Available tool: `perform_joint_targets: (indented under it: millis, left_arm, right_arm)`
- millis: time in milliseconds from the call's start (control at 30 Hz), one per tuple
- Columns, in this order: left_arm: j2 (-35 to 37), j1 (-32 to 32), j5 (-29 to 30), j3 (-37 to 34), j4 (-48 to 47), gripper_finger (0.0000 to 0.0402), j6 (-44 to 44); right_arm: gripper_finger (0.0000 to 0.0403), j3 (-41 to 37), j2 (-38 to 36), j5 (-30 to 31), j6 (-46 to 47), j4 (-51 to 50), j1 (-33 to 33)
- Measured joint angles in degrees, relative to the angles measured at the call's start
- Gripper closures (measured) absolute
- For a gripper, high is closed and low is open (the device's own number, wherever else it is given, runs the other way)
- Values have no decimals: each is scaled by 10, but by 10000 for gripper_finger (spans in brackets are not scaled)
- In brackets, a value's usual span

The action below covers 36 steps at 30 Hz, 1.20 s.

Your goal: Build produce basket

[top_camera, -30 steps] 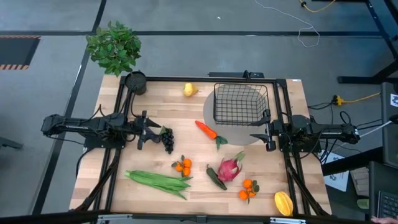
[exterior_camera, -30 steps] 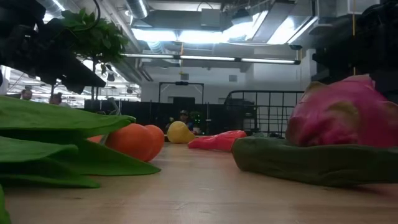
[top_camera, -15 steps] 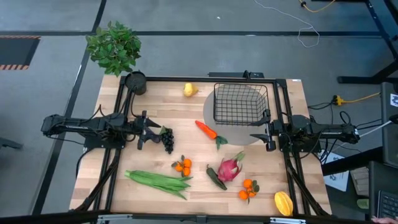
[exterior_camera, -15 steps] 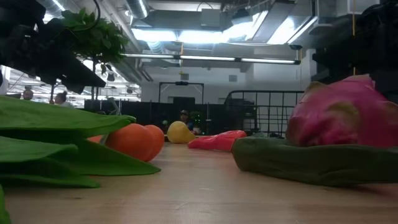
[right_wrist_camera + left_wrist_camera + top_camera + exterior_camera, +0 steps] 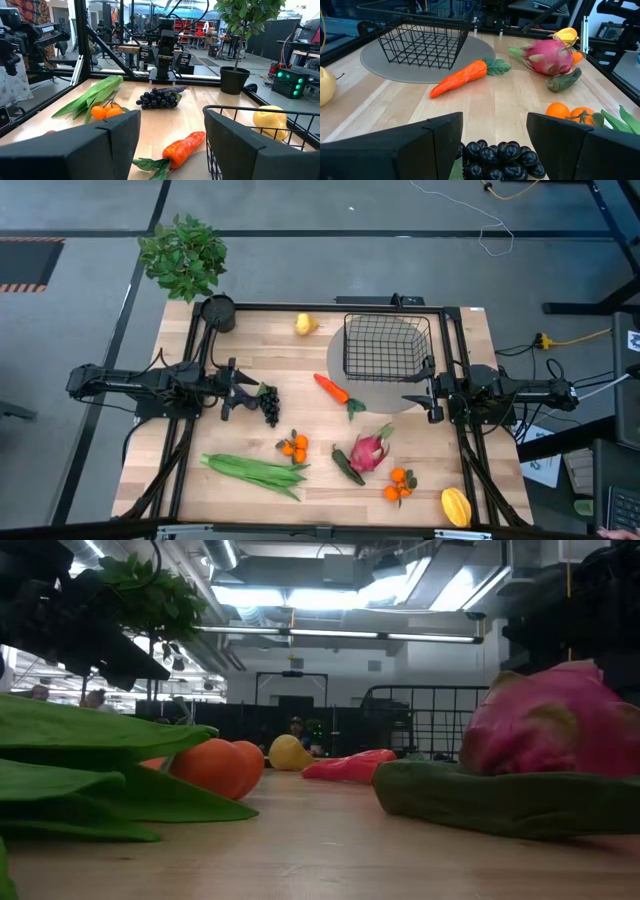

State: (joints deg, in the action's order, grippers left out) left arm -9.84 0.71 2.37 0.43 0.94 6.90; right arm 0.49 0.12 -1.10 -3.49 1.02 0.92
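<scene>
High view shows both my arms stretched low and level over the bench, reaching inward from its two side edges toward each other. My left pincer [image 5: 243, 389] sits near the left edge at mid-depth, its fingers spread wide and holding nothing, with the dark grapes [image 5: 270, 405] just beside its tips. My right pincer [image 5: 422, 388] mirrors it on the right side, fingers equally spread and empty, pointing toward the bench's middle.

The basket [image 5: 388, 347] stands upright on a round grey mat [image 5: 340, 365] toward the far right corner, just beyond my right pincer, and it holds no produce. The pear [image 5: 305, 324] lies by the far edge, beside the basket. The carrot [image 5: 332, 389] rests near the mat's rim, between my two pincers. Toward the near edge lie the green beans [image 5: 255, 472], an orange cluster [image 5: 294, 446], the dragon fruit [image 5: 369, 451] with a dark green vegetable [image 5: 347, 466] touching it, a second orange cluster [image 5: 398, 484], and the starfruit [image 5: 456, 506] at the near right corner.

A leafy plant in a black pot [image 5: 218, 311] stands on the bench at the far left corner.
</scene>
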Motion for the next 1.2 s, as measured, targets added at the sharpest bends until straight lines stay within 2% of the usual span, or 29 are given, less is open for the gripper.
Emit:
perform_joint_targets:
  millis: [200,300,367,567,933,1200]
  left_arm:
    - [0,0,1,0,34,191,9]
    - [0,0,-2,0,70,191,81]
    - [0,0,23,0,97,191,95]
    - [0,0,126,0,176,191,33]
    - [0,0,308,0,198,191,-92]
    - [0,8,314,3,195,191,-95]
  right_arm:
    - [179,0,0,0,0,0,0]
    - [179,0,0,0,0,0,0]
    - [179,0,0,0,0,0,0]
    - [179,0,0,0,0,0,0]
    - [179,0,0,0,0,0,0]
    - [179,0,0,0,0,0,0]
